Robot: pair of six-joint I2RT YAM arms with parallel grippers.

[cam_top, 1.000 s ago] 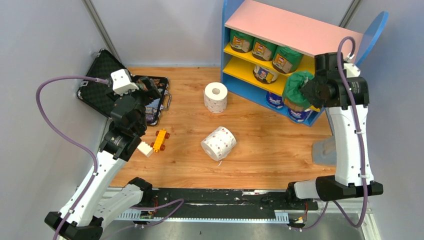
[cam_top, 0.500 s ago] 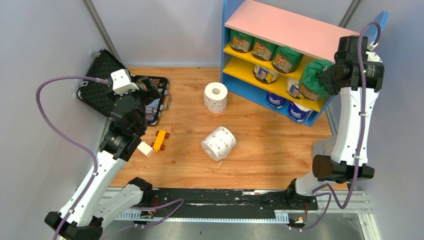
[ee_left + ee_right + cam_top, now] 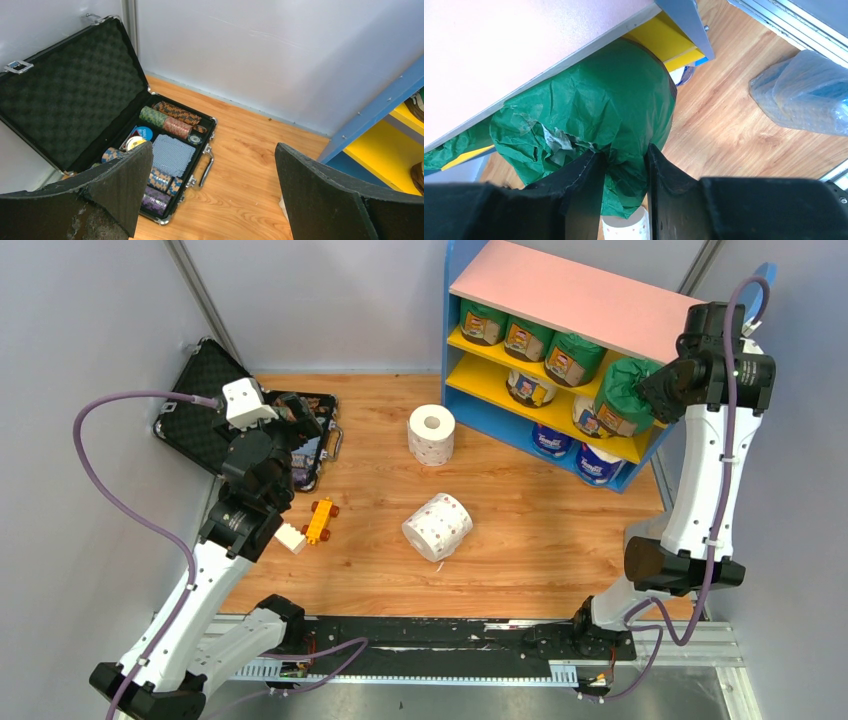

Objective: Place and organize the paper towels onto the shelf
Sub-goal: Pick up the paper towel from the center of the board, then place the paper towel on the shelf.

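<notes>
Green-wrapped paper towel roll [image 3: 622,395] is pinched in our right pincer [image 3: 623,159] under the shelf [image 3: 580,300] top; our left pincer [image 3: 212,167] gapes wide.

Top external camera: fixed high over the near edge of the table [image 3: 540,540], looking down and forward across the whole surface; the shelf [image 3: 580,295] stands far right. Left wrist camera: raised, well left of the shelf, facing the open black case [image 3: 70,95] at close range; only the shelf's blue side and a yellow board enter at the right margin. Right wrist camera: tight against the shelf's pink top board, frame largely filled by the green-wrapped roll [image 3: 609,100]. All three views share the shelf.
</notes>
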